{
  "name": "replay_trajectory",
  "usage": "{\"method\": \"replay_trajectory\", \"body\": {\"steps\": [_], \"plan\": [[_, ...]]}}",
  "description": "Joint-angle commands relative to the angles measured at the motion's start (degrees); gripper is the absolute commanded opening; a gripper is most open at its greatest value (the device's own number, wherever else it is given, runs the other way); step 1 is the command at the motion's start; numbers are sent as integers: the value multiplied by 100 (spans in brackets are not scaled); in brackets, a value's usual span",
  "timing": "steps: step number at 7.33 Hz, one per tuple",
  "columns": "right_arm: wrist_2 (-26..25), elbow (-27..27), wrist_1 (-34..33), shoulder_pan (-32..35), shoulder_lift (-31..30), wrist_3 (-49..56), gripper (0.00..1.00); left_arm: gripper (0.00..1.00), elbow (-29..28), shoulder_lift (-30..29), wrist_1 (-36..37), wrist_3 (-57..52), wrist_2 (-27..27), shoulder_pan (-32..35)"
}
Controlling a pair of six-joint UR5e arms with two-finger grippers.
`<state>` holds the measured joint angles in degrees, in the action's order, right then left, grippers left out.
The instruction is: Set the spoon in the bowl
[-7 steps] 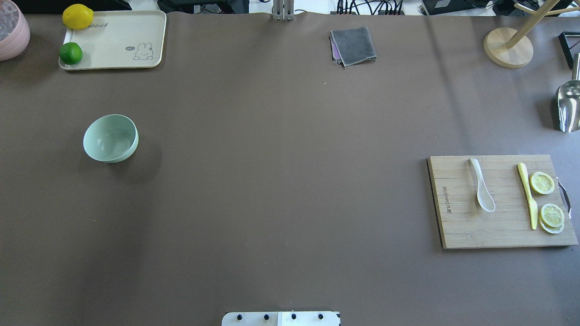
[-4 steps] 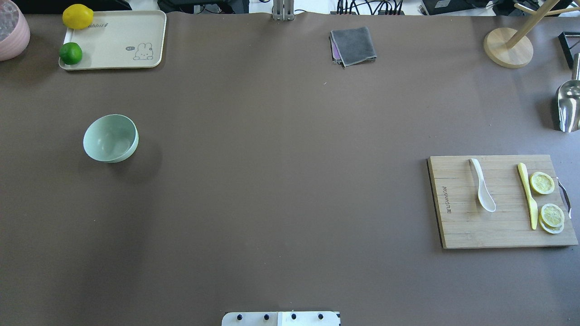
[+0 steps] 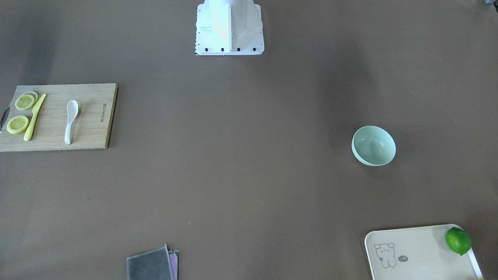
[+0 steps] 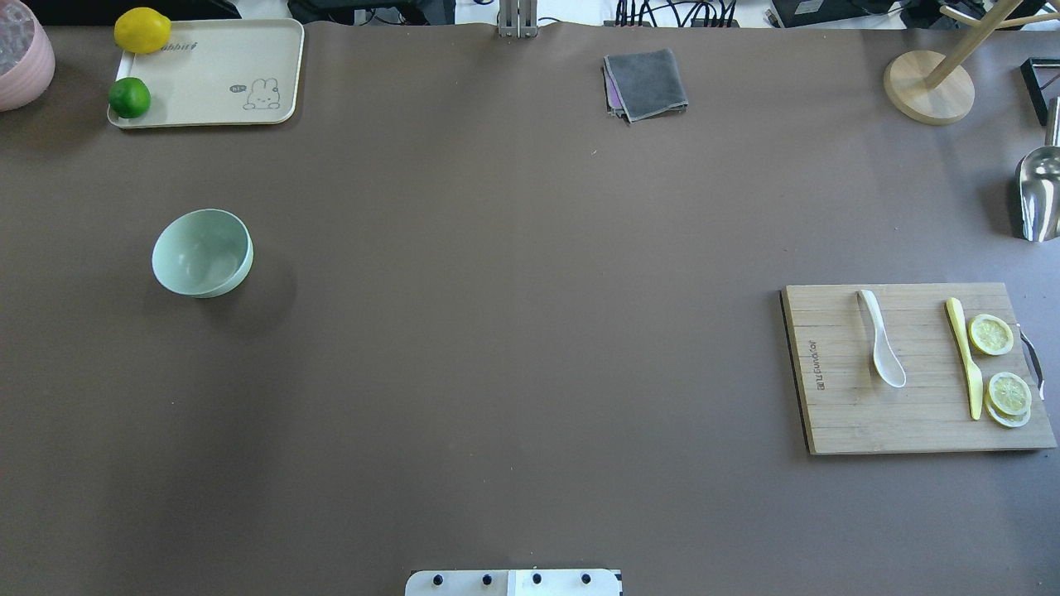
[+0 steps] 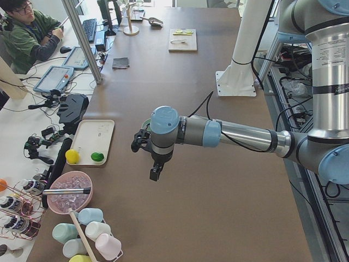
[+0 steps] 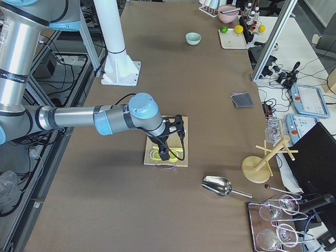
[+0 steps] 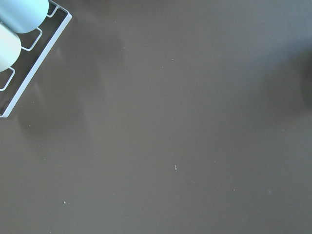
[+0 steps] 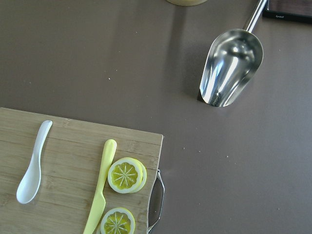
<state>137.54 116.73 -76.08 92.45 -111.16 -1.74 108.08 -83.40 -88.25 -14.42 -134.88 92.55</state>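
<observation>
step: reach for spoon (image 4: 880,338) | spoon: flat on board (image 4: 836,414), right of overhead frame, beside knife (image 4: 965,358) | bowl (image 4: 201,252): left-centre on desk, well apart | right hand (image 6: 166,150): over board, spread or pressed together cannot tell | left hand (image 5: 155,170): cannot tell either | advice: pinch handle across its width, clear of knife, lift level before crossing

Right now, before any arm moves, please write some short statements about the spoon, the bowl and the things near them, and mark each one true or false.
1. The spoon lies on the board. True.
2. The bowl already holds the spoon. False: the bowl is empty and stands far from the board.
3. The knife lies between the spoon and the lemon slices. True.
4. The lime sits in the bowl. False: it sits on the tray.
</observation>
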Motion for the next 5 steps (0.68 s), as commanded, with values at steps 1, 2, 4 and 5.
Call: {"method": "replay_trajectory", "body": {"steps": [1,2,4,5], "plan": [[71,34,348,80,33,-455,100,98,-451,-674,-1186,26,31,-17],[202,-1,357,80,94,-519,100,98,-768,-782,-1664,9,-12,-17],[291,-54,339,71,455,-634,100,98,-928,-792,-2282,-9,-12,-78],[291,-106,340,54,446,-608,100,98,-1190,-757,-2580,-9,14,-305]]}}
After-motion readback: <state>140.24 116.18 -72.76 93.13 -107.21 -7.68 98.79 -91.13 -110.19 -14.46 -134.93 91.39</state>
